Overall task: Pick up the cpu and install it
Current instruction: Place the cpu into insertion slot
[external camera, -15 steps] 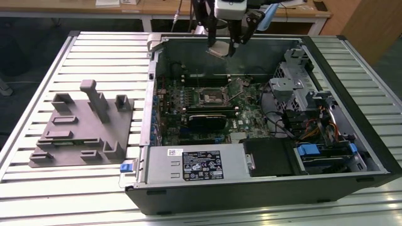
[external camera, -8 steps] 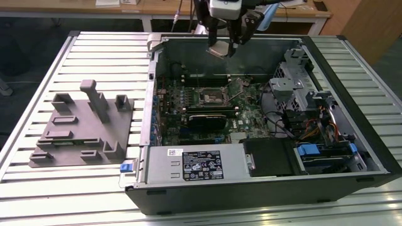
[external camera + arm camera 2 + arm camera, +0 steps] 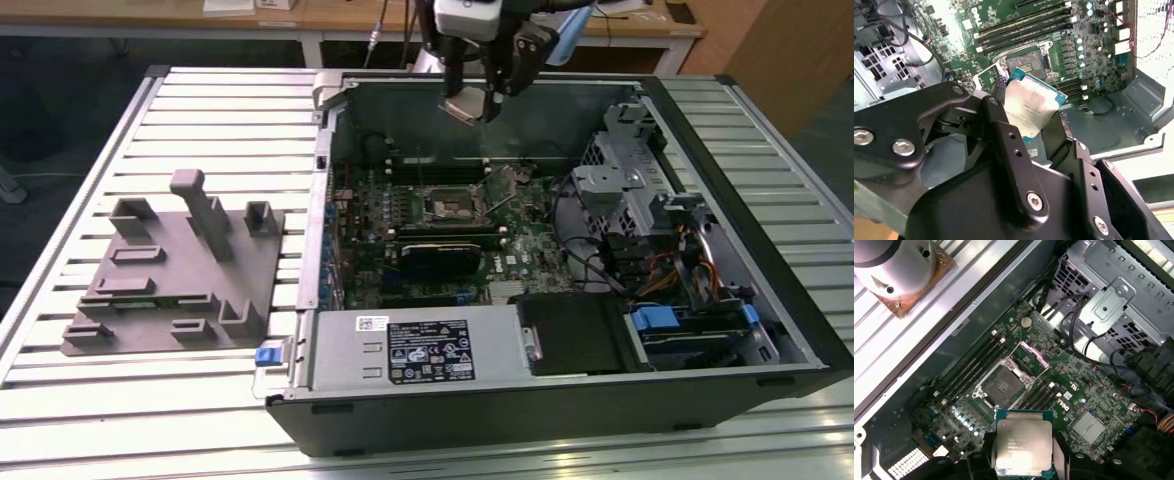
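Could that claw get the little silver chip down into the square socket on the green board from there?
Probably yes. The gripper holds the chip above the open case. The socket lies bare below, its metal bracket apparently swung back, and nothing seems to stand over it.

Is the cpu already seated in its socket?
No, in the first wrist view the end effector holds the cpu clear of the empty socket.

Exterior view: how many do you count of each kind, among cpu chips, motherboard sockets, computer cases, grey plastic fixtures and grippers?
cpu: 1, held above the case
gripper: 1, fingers shut on the cpu
motherboard socket: 1, empty
computer case: 1, lying open on the table
grey plastic fixture: 1, beside the case on the exterior view's left
Total: 5
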You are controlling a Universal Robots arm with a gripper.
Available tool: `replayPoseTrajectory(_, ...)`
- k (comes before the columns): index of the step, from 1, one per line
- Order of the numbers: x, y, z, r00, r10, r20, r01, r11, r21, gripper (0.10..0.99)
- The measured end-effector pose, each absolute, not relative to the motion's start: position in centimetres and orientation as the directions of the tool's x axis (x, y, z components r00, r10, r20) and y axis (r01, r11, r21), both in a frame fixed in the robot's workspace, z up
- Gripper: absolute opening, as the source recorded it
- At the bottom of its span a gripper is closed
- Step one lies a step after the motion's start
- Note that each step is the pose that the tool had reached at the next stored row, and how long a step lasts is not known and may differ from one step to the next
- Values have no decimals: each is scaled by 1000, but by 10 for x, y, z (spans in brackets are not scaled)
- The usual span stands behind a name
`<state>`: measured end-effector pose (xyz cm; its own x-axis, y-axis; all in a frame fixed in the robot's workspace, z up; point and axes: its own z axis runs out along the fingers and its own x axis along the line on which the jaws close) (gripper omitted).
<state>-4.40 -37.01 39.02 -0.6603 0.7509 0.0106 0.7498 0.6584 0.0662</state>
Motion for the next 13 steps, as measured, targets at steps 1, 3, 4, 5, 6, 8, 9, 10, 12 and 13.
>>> replayPoseTrajectory(1, -44, -370, 390, -650, 759, 11, 758, 649, 66, 541)
replayPoseTrajectory(3, -44, -370, 390, -629, 777, 11, 776, 628, 66, 541)
replayPoseTrajectory(4, -44, -370, 390, -617, 787, 11, 786, 615, 66, 541)
replayPoseTrajectory(5, -44, -370, 390, -604, 797, 11, 795, 602, 66, 541)
replayPoseTrajectory(6, -44, -370, 390, -592, 806, 11, 805, 590, 66, 541)
replayPoseTrajectory(8, -44, -370, 389, -569, 822, 11, 821, 567, 66, 541)
replayPoseTrajectory(9, -44, -370, 389, -559, 829, 11, 828, 557, 66, 541)
replayPoseTrajectory(10, -44, -370, 389, -548, 836, 11, 835, 546, 66, 541)
replayPoseTrajectory(12, -44, -370, 389, -527, 850, 11, 848, 525, 66, 541)
replayPoseTrajectory(13, -44, -370, 389, -515, 857, 11, 855, 514, 66, 541)
